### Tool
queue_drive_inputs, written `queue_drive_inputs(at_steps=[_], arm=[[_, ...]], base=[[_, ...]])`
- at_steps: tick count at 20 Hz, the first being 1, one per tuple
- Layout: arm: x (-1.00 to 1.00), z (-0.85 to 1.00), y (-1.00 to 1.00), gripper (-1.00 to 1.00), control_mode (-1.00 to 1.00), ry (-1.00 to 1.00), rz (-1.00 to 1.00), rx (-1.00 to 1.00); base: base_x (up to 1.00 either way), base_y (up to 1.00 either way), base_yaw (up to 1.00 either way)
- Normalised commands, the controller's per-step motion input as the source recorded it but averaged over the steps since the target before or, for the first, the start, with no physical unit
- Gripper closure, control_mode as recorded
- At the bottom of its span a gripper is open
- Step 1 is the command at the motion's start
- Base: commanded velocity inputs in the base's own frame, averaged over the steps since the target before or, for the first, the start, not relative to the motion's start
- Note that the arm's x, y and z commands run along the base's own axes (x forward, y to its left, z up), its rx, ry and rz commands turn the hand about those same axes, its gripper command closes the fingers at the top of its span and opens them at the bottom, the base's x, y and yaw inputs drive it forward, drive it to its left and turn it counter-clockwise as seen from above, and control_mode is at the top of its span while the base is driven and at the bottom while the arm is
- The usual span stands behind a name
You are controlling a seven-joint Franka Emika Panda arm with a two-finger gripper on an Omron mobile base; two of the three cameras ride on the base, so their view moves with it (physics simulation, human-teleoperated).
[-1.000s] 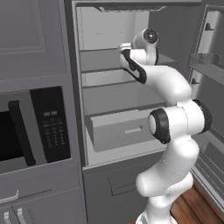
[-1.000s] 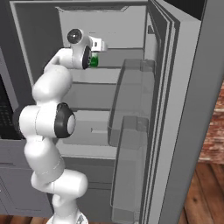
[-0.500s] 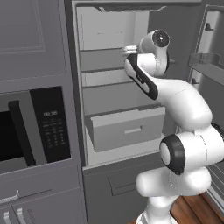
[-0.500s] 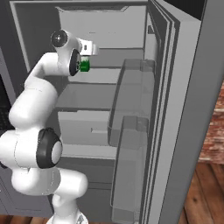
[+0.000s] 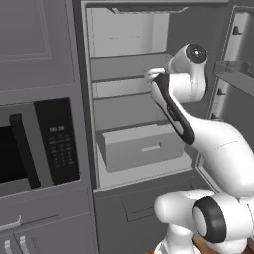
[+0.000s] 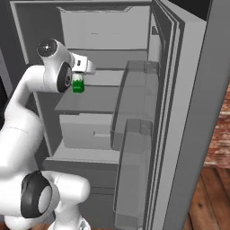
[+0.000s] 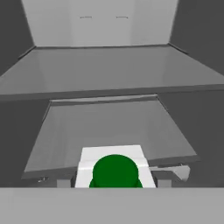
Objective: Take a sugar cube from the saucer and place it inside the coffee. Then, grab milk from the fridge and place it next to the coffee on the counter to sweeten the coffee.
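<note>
My gripper (image 6: 78, 80) is shut on the milk (image 6: 78, 85), a small white container with a green label, and holds it just in front of the open fridge (image 6: 103, 96) at middle-shelf height. In the hand view the milk's green cap (image 7: 115, 171) sits between the fingertips, with the fridge's pale grey shelves (image 7: 109, 122) beyond it. From the left base view the hand (image 5: 155, 75) is at the fridge (image 5: 124, 111) opening, and the arm hides the milk.
The fridge door (image 6: 179, 112) stands open on the right with clear door bins (image 6: 134, 103). A wide drawer (image 5: 141, 146) sits under the shelves. Left of the fridge is a black-fronted microwave (image 5: 30, 144) set among grey cabinets.
The arm has drawn back out of the fridge, bringing the milk off the shelf, lower and toward the base. The grip has stayed the same.
</note>
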Motion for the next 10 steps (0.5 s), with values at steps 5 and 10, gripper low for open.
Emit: queue_drive_inputs(at_steps=[5,10], arm=[[-1.00,-0.44,0.00,1.00,-1.00,0.29,0.00,0.00],[-0.60,-0.26,0.00,1.00,1.00,0.12,0.00,0.00]], base=[[0.00,0.00,0.00],[-0.40,0.00,0.01]])
